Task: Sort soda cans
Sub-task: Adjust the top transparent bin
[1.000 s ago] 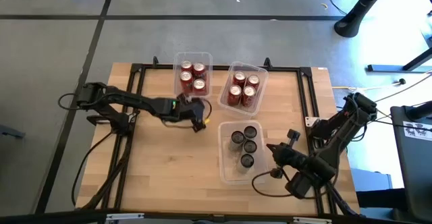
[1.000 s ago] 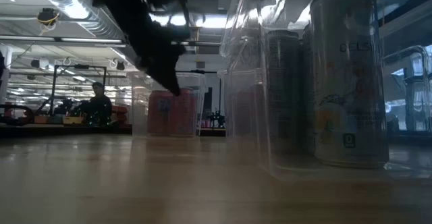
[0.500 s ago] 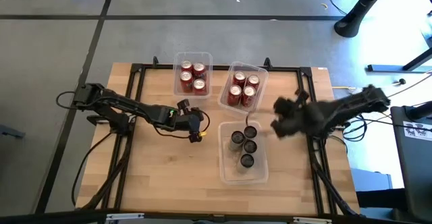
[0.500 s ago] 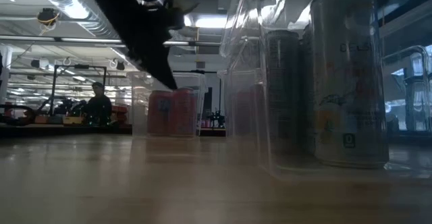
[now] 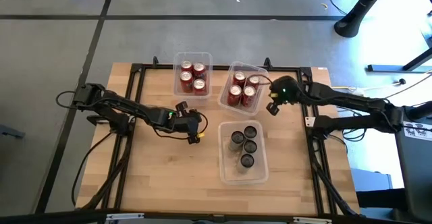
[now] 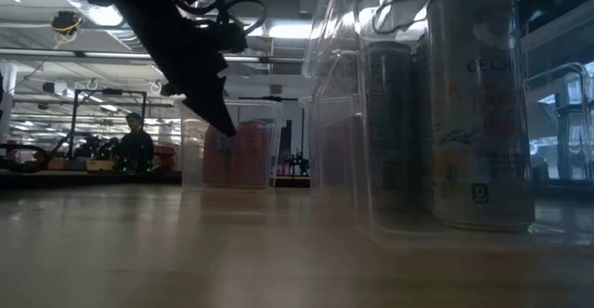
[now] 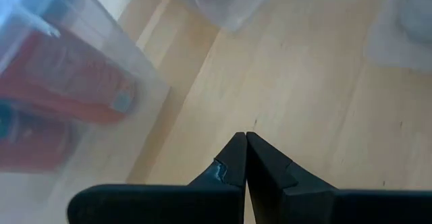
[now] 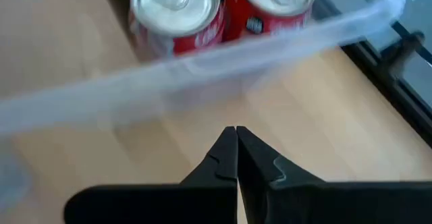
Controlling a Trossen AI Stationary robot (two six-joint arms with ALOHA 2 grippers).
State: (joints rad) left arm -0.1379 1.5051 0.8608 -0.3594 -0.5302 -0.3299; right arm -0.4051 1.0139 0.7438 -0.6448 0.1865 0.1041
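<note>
Every soda can in view sits inside a clear rectangular plastic bin; none is visible on the bare wooden table [image 5: 162, 170].

The far left bin [image 5: 192, 75] holds four red cans with silver tops [image 5: 192, 76]. The tilted far right bin [image 5: 244, 86] also holds four red cans [image 5: 243, 87]. The near bin [image 5: 243, 153] holds four dark grey cans [image 5: 244, 145], all upright, long axes vertical.

The right gripper [image 5: 273, 107] hangs just beside the near right corner of the tilted bin, fingertips pressed together and holding nothing, as the right wrist view confirms [image 8: 235, 131]. In that view two red cans stand directly ahead, behind the bin's clear wall [image 8: 223, 59]. Judgement: this arm is the nearer to the tilted bin, but its wall lies between the fingers and the cans, so any grasp would have to come from above over the rim, after the fingers spread.

The left gripper [image 5: 197, 135] is over open table between the far left bin and the near bin, fingertips likewise together and empty [image 7: 244, 142]. The left wrist view shows red cans lying to one side behind a bin wall [image 7: 81, 82].

Open table lies to the left and at the front. The black frame rails [image 5: 310, 109] run close beside the right arm and limit its room on that side.
</note>
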